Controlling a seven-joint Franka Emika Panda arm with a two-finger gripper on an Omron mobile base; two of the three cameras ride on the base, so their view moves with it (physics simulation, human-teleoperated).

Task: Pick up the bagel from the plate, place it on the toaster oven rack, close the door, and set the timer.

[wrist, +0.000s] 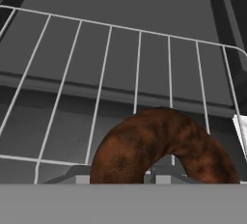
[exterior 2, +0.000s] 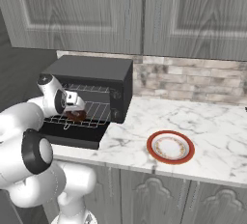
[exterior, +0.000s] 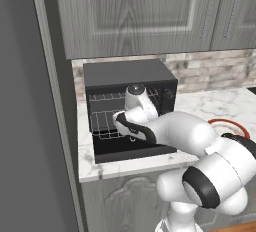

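Note:
The dark reddish-brown bagel hangs just above the silvery toaster oven rack, close under the hand camera and hiding the fingertips. From the right base, my gripper reaches into the open black oven, shut on the bagel over the front part of the rack. The door lies folded down flat in front. On the counter to the right sits the plate, white with a red-orange rim and nothing on it. The left base view shows the rack and the door behind my forearm.
Grey wall cabinets hang just over the oven. A tall dark panel closes off the left side. The marble counter runs on to the right of the plate, backed by a brick wall.

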